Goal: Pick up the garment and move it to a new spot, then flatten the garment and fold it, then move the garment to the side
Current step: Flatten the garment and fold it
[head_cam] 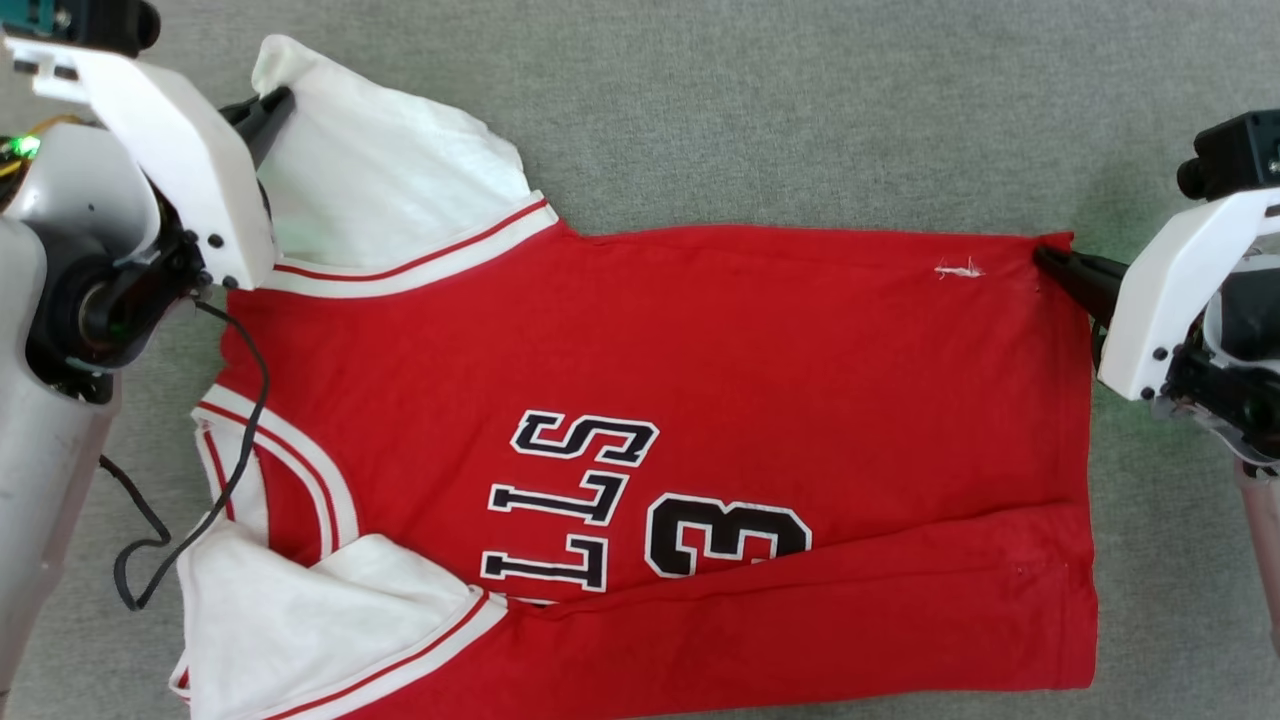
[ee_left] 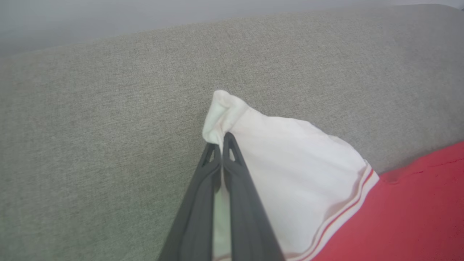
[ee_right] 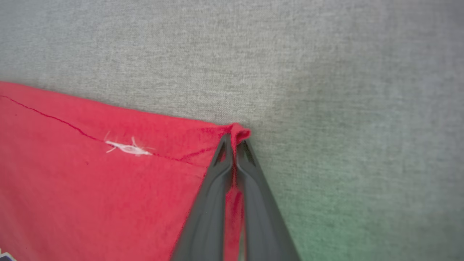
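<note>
– Now, where is the garment (head_cam: 700, 330) laid?
– It is spread on the grey cloth surface (head_cam: 800, 100), collar end toward the robot's left and hem toward its right. Its near side is folded over, so that the black lettering (head_cam: 580, 495) is partly covered.
– How is the left gripper (ee_left: 221, 139) set against it?
– Its fingers are pressed together on the tip of the far white sleeve (head_cam: 390, 170); a small bunch of white cloth is seen past the fingertips.
– And the right gripper (ee_right: 234, 140)?
– Its fingers are likewise closed, with the far hem corner (ee_right: 239, 131) pinched between them. A little red fold is pushed up beyond the tips, and a tuft of white thread (ee_right: 128, 148) is seen on the red cloth near them, toward the collar side.
</note>
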You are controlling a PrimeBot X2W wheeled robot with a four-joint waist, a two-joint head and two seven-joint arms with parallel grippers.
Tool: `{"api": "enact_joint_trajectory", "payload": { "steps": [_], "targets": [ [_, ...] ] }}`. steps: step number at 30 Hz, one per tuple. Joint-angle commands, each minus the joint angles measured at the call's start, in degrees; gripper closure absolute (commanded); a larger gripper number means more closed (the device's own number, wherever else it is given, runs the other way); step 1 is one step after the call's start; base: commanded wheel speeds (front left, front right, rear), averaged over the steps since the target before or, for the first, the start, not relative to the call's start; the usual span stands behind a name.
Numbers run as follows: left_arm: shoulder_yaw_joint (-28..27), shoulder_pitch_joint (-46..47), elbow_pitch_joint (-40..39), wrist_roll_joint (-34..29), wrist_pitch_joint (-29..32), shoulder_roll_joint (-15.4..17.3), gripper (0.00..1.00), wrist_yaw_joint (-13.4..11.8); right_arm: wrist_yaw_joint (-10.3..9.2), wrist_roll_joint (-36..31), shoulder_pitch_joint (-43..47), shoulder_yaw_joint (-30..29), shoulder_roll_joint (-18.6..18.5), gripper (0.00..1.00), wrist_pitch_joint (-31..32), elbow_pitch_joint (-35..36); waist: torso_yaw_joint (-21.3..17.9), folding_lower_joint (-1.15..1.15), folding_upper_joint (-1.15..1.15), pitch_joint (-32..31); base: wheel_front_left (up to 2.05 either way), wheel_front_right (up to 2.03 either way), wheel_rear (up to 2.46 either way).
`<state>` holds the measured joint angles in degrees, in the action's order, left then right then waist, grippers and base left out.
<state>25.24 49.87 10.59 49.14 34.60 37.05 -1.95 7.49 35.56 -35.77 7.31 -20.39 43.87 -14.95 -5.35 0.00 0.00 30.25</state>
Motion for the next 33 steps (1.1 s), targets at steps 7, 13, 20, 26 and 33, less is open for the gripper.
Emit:
{"api": "enact_joint_trajectory", "payload": {
  "steps": [7, 13, 20, 26, 33],
  "targets": [
    [-2.6, -6.0, 0.4, 1.2, -6.6, -0.3, 1.00, -0.3, 0.00, -4.0, 3.5, -2.2, 0.2, 1.00, -4.7, 4.3, 1.0, 0.00, 0.00, -5.1, 0.00, 0.00, 0.00],
    [-5.2, -16.7, -2.3, 2.8, -12.6, 0.3, 1.00, -2.2, -0.01, -4.2, 9.2, -3.7, 1.2, 1.00, -8.0, 7.0, 2.1, 0.00, 0.00, -11.4, 0.00, 0.00, 0.00],
    [-7.1, -33.5, -5.8, 6.2, -18.0, -1.0, 1.00, -4.8, -0.01, -3.3, 18.9, -5.5, 2.3, 1.00, -10.5, 5.9, 4.3, 0.00, 0.00, -18.8, 0.00, 0.00, 0.00],
    [-7.0, -45.6, -7.2, 9.1, -19.8, -2.6, 1.00, -6.7, -0.01, -2.5, 26.3, -7.0, 3.7, 1.00, -12.9, 4.6, 5.3, 0.00, 0.00, -22.2, 0.00, 0.00, 0.00],
    [-5.0, -53.0, -4.4, 11.2, -20.0, -5.6, 0.81, -7.4, -0.01, -2.7, 33.0, -7.6, 5.4, 0.31, -16.5, 1.4, 4.9, 0.00, 0.00, -24.9, 0.00, 0.00, 0.00]
  ]
}}
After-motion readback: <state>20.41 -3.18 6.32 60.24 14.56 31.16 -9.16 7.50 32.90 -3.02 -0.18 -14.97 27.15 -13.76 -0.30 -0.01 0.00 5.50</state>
